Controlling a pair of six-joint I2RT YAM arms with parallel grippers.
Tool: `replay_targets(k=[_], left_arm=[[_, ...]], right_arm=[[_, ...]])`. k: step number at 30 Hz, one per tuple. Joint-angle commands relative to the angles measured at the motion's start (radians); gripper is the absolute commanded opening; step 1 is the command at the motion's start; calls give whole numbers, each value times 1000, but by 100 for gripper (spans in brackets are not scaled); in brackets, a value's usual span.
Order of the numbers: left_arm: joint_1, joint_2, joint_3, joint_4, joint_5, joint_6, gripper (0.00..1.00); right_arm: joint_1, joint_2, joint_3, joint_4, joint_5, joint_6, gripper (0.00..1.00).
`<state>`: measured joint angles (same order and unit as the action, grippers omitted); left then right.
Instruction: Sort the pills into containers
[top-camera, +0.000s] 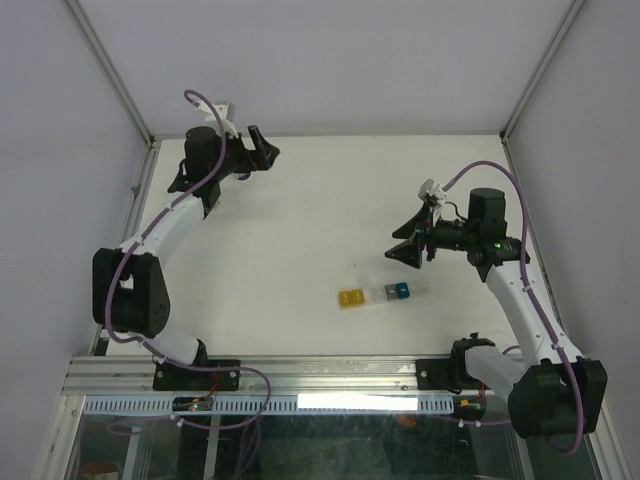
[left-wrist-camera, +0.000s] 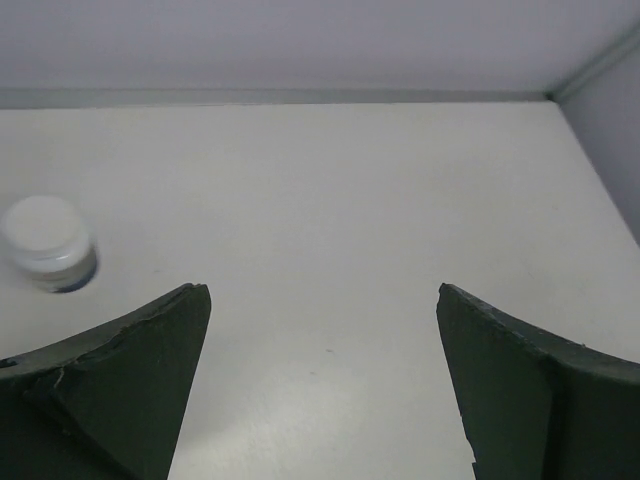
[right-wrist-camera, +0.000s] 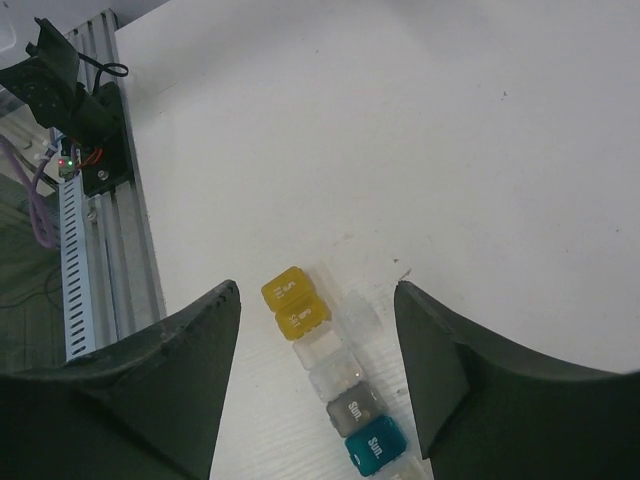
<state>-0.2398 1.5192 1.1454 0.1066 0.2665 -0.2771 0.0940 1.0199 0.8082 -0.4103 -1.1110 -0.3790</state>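
left gripper (left-wrist-camera: 320, 290) agape, empty | right gripper (right-wrist-camera: 318, 285) agape, empty | containers (right-wrist-camera: 335, 372) lower centre, no pills seen, sorting seemingly unstarted

Bright, even, diffuse light; soft shadows; white-capped bottle (left-wrist-camera: 48, 243) blurred in left wrist view.

Your top camera sits above and behind the arm bases (top-camera: 195, 375) and looks down on the whole table (top-camera: 320, 200) from well away. Your left wrist camera rides low and faces across the table toward the far wall (left-wrist-camera: 300, 40), past the left gripper (left-wrist-camera: 322, 290), with a white-capped bottle (left-wrist-camera: 48, 245) at its left. Your right wrist camera tilts down from closer in, past the right gripper (right-wrist-camera: 318, 290), onto the containers (right-wrist-camera: 335, 385) and the near-edge rail (right-wrist-camera: 95, 260), both shared with the top view.
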Motion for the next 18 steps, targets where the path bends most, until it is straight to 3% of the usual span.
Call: replay_targets(k=[1, 4, 7, 14, 18], left_arm=[[98, 162, 197, -190, -159, -105, 99], [99, 337, 425, -378, -436, -54, 99], [99, 539, 694, -586, -558, 26, 99], [105, 694, 827, -616, -530, 189, 99], [104, 739, 868, -616, -443, 205, 93]], right_arm=[[-6, -21, 10, 106, -34, 53, 66], [-7, -19, 11, 98, -15, 44, 66], [-7, -17, 11, 98, -7, 42, 66], [-6, -12, 10, 94, -2, 37, 66], [-7, -6, 7, 96, 2, 35, 66]])
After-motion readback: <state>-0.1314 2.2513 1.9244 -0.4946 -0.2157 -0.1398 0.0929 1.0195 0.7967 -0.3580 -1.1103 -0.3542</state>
